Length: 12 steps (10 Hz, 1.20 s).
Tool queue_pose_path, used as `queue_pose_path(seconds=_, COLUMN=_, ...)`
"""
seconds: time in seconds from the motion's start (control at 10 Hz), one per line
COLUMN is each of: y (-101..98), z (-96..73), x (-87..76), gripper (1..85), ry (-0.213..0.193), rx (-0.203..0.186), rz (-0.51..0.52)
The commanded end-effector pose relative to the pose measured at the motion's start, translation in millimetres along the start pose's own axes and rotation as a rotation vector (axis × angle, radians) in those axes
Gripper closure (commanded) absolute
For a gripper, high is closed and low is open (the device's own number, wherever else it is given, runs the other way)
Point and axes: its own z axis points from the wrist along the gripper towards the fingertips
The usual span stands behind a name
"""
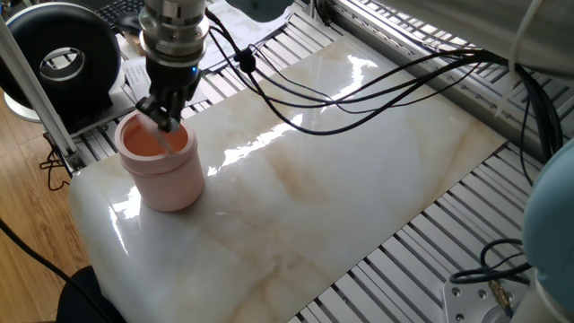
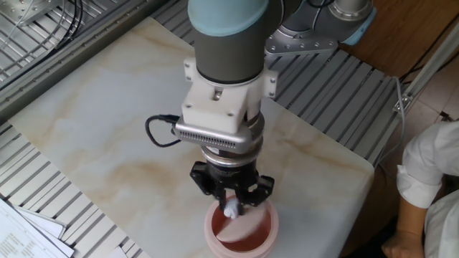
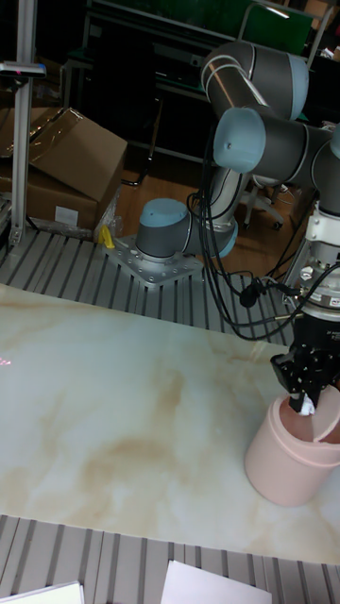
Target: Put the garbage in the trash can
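I have the gripper (image 2: 231, 204) hanging right over the mouth of the trash can (image 1: 167, 175), its fingers pinched together on a small white wad of garbage (image 2: 231, 212). From the tall view the wad (image 3: 304, 406) sits at the fingertips, just above the pink rim, over the tilted swing lid. I can make out only this one wad; whether another lies inside the can I cannot tell.

The can stands near one corner of the marble slab (image 1: 341, 170), close to two of its edges, with grated metal table (image 2: 337, 93) showing beyond them. The rest of the slab is bare, so there is wide room on the side away from the can.

Beyond the near edge by the can lie printed paper sheets (image 1: 166, 76), and a black round device (image 1: 63, 54) stands past them, well apart from the can. Black cables (image 1: 359, 76) trail from the arm above the slab's far half. A person's white sleeve (image 2: 430, 179) shows off the table's corner.
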Motion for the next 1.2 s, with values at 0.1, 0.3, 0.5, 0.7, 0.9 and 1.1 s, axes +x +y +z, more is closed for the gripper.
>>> queue_pose_path(seconds=0.1, y=-1.2, z=-3.1, x=-0.1, gripper=17.7, ry=0.001, rx=-0.013, rz=-0.101)
queue_pose_path(seconds=0.3, y=2.9, z=-4.2, x=-3.5, gripper=17.3, ry=-0.01, rx=-0.024, rz=-0.103)
queue_pose_path(seconds=0.5, y=12.3, z=-8.5, x=-10.9, gripper=18.0, ry=-0.018, rx=-0.029, rz=-0.089)
queue_pose_path(seconds=0.7, y=17.9, z=-2.6, x=-21.6, gripper=18.3, ry=-0.021, rx=-0.022, rz=-0.077)
queue_pose_path(seconds=0.9, y=19.0, z=11.2, x=-30.6, gripper=18.3, ry=-0.037, rx=-0.023, rz=-0.077)
queue_pose_path(seconds=1.1, y=19.9, z=19.6, x=-36.3, gripper=18.3, ry=-0.043, rx=-0.018, rz=-0.075)
